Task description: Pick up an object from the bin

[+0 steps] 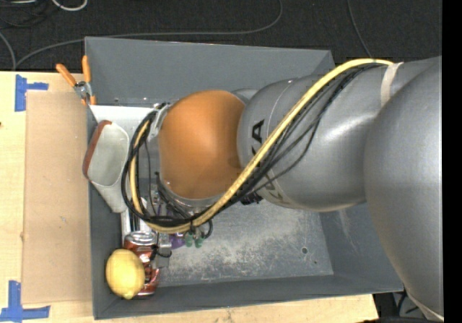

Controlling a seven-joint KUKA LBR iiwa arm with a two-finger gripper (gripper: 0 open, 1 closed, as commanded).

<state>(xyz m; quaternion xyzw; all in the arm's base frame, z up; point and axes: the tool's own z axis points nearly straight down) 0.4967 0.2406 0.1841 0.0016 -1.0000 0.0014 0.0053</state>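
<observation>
- Gripper (163,207) is hanging low over the left side of the bin, tucked almost wholly beneath the arm's orange wrist cover (198,144). I cannot tell whether it is released or clenched.
- Grey arm (339,141) is reaching in from the right and covering the middle and right of the bin. Black and yellow cables (289,123) are running along it and looping down around the orange cover.
- Grey metal bin (289,253) is showing a dusty, bare stretch of floor at its lower right.
- Pale scoop-shaped thing (108,159) with a reddish-brown rim is lying against the left wall, just beside the cable loop. A white flat sheet (123,113) is lying partly under it.
- Red and silver can (142,244) is lying in the lower left corner, just below the gripper in the picture. It is the thing nearest to the gripper. Whether the two are touching cannot be told.
- Yellow lemon (124,274) is resting in the same corner, touching the can's lower left side and sitting close to the bin's left wall.
</observation>
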